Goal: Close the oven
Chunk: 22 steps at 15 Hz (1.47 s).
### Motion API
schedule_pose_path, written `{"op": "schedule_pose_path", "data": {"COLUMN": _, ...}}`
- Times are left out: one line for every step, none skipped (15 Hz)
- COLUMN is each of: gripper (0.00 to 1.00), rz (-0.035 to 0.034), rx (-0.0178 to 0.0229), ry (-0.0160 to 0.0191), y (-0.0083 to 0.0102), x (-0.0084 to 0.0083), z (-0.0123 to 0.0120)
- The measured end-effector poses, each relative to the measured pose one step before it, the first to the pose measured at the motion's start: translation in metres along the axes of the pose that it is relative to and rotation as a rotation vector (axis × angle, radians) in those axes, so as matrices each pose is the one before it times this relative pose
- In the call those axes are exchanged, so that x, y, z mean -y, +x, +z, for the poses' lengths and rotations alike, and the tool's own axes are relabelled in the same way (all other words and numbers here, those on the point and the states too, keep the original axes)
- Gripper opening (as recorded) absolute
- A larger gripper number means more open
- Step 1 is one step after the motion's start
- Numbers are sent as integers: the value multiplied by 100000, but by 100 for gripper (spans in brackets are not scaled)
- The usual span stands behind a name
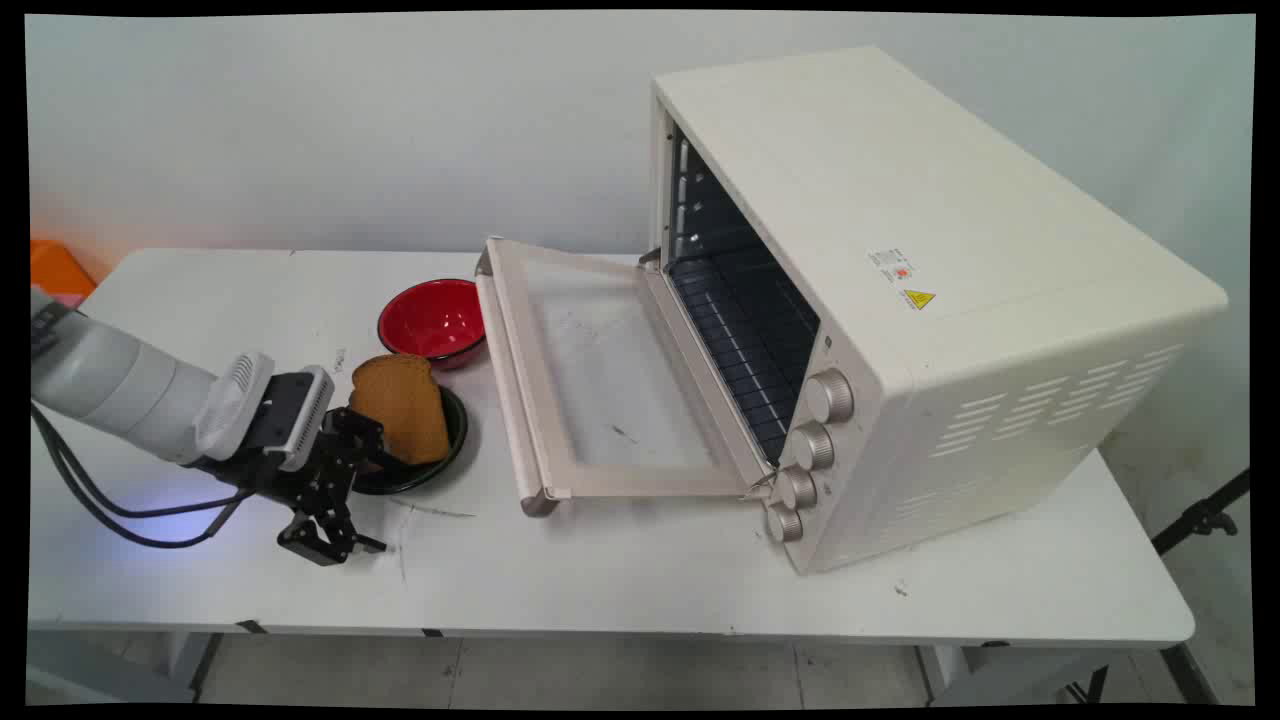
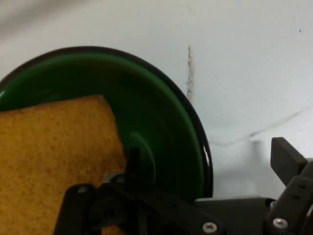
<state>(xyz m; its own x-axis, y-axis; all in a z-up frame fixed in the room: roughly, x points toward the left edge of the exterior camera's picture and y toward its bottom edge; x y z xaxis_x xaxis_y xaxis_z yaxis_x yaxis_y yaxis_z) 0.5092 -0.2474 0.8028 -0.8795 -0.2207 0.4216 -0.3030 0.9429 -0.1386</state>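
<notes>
Main view, lower left of frame: black two-finger hand [image 1: 375, 500] down low over white counter [image 1: 650, 570], jaws spread open, gripping nothing. Straddles near rim of dark green enamel bowl with black rim [image 1: 458, 432]. Hand view confirms: one finger inside the bowl [image 2: 198, 132], just beside thick brown slice of bread [image 2: 54, 161], the other outside the rim above bare counter. Cannot tell whether the inner finger touches the slice.

Bread [image 1: 400, 405] stands tilted on edge in the green bowl, leaning toward upper left of frame, not lifted, not clamped.

Just behind the green bowl, toward upper centre: small red bowl [image 1: 432, 318], seemingly holding nothing. Right of both bowls: large cream toaster oven [image 1: 900, 250], glass door [image 1: 600, 370] folded fully down onto the counter, dark wire rack inside bare as far as visible. Row of four silver knobs [image 1: 810, 445] on the oven's near front corner.

Lowered door edge close to both bowls, leaving little room on that side. Black cables [image 1: 90, 490] loop beneath the arm at left edge. Orange object [image 1: 60, 268] at far left, well apart.
</notes>
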Motion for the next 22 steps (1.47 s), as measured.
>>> {"op": "schedule_pose_path", "data": {"gripper": 100, "rz": -566, "rx": -366, "ry": 184, "y": 225, "x": 146, "z": -157}}
{"op": "schedule_pose_path", "data": {"gripper": 100, "rz": -875, "rx": -407, "ry": 241, "y": 297, "x": 184, "z": -184}}
{"op": "schedule_pose_path", "data": {"gripper": 100, "rz": -1056, "rx": -279, "ry": 307, "y": 241, "x": 149, "z": -200}}
{"op": "schedule_pose_path", "data": {"gripper": 100, "rz": -866, "rx": -142, "ry": 195, "y": 206, "x": 119, "z": -136}}
{"op": "schedule_pose_path", "data": {"gripper": 100, "rz": -1669, "rx": -181, "ry": 401, "y": 401, "x": 214, "z": -234}}
{"op": "schedule_pose_path", "data": {"gripper": 100, "rz": -1623, "rx": -151, "ry": 488, "y": 394, "x": 204, "z": -209}}
{"op": "schedule_pose_path", "data": {"gripper": 100, "rz": -2101, "rx": -204, "ry": 735, "y": 490, "x": 256, "z": -250}}
{"op": "schedule_pose_path", "data": {"gripper": 100, "rz": -1184, "rx": -129, "ry": 419, "y": 312, "x": 159, "z": -127}}
{"op": "schedule_pose_path", "data": {"gripper": 100, "rz": -1872, "rx": -254, "ry": 676, "y": 526, "x": 264, "z": -174}}
{"op": "schedule_pose_path", "data": {"gripper": 100, "rz": -1901, "rx": -325, "ry": 721, "y": 554, "x": 272, "z": -159}}
{"op": "schedule_pose_path", "data": {"gripper": 100, "rz": -2152, "rx": -412, "ry": 776, "y": 660, "x": 310, "z": -148}}
{"op": "schedule_pose_path", "data": {"gripper": 100, "rz": -1778, "rx": -429, "ry": 685, "y": 569, "x": 266, "z": -97}}
{"op": "schedule_pose_path", "data": {"gripper": 100, "rz": -1709, "rx": -429, "ry": 678, "y": 551, "x": 240, "z": -76}}
{"op": "schedule_pose_path", "data": {"gripper": 100, "rz": -1376, "rx": -394, "ry": 579, "y": 451, "x": 207, "z": -5}}
{"op": "schedule_pose_path", "data": {"gripper": 100, "rz": -1742, "rx": -510, "ry": 798, "y": 566, "x": 297, "z": 77}}
{"op": "schedule_pose_path", "data": {"gripper": 100, "rz": -1633, "rx": -436, "ry": 701, "y": 503, "x": 281, "z": 130}}
{"op": "schedule_pose_path", "data": {"gripper": 100, "rz": -965, "rx": -338, "ry": 493, "y": 342, "x": 193, "z": 129}}
{"op": "schedule_pose_path", "data": {"gripper": 100, "rz": -1452, "rx": -538, "ry": 610, "y": 428, "x": 279, "z": 285}}
{"op": "schedule_pose_path", "data": {"gripper": 100, "rz": -857, "rx": -396, "ry": 340, "y": 290, "x": 196, "z": 295}}
{"op": "schedule_pose_path", "data": {"gripper": 100, "rz": -802, "rx": -465, "ry": 402, "y": 307, "x": 233, "z": 408}}
{"op": "schedule_pose_path", "data": {"gripper": 100, "rz": -705, "rx": -276, "ry": 275, "y": 171, "x": 136, "z": 376}}
{"op": "schedule_pose_path", "data": {"gripper": 0, "rz": -642, "rx": -233, "ry": 313, "y": 175, "x": 162, "z": 513}}
